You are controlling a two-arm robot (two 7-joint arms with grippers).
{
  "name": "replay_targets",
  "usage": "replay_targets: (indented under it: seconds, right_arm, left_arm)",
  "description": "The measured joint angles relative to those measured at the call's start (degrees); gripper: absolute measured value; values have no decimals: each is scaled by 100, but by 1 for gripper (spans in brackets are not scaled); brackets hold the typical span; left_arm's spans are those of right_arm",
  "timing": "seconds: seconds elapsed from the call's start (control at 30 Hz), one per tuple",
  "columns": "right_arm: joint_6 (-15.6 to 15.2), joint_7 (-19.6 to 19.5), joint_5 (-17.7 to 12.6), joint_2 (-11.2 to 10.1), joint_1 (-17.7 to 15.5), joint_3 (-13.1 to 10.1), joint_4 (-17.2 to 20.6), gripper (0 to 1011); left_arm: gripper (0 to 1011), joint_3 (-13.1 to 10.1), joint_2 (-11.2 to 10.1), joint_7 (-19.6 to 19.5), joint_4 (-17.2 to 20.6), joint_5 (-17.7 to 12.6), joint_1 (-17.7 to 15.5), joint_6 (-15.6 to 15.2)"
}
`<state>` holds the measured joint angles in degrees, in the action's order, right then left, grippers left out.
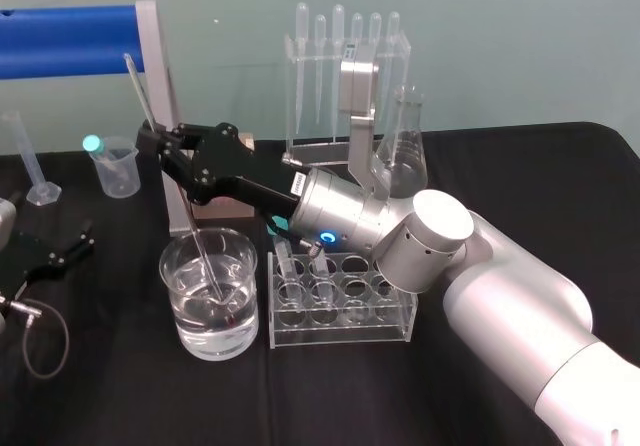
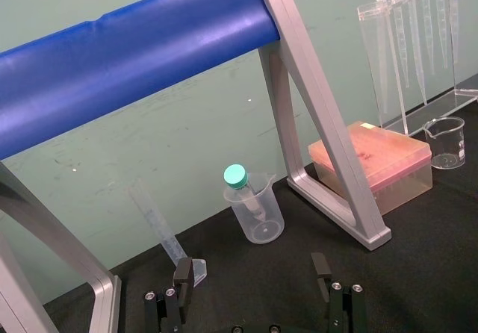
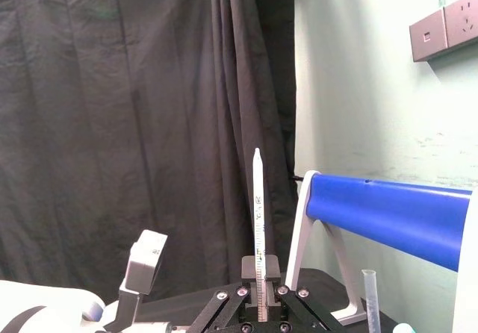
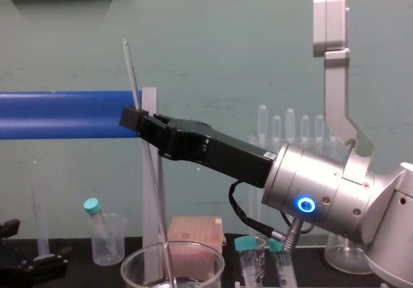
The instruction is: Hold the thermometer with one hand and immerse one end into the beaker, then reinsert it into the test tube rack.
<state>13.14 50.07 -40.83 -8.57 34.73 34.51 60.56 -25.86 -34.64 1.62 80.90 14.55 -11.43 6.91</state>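
Right gripper (image 1: 160, 146) closed on the thermometer (image 1: 139, 88), centre-left of the head view.
We note its jaws pinching the tilted rod's upper part. The lower end sits in the beaker (image 1: 178, 321), beside the test tube rack (image 1: 340, 331). Left gripper (image 2: 252, 292) idle at far left, spread wide.

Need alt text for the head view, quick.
The right gripper holds the thermometer tilted, its lower end dipped in the liquid-filled beaker. The test tube rack stands beside it; the left gripper lies at far left.
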Motion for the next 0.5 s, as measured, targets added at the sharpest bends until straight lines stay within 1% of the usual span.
replay_targets:
  seconds: [0.5]
  right_arm:
    - [2, -2, -1, 0, 2, 1, 0, 58]
  left_arm:
    - [1008, 0, 0, 0, 0, 0, 0, 0]
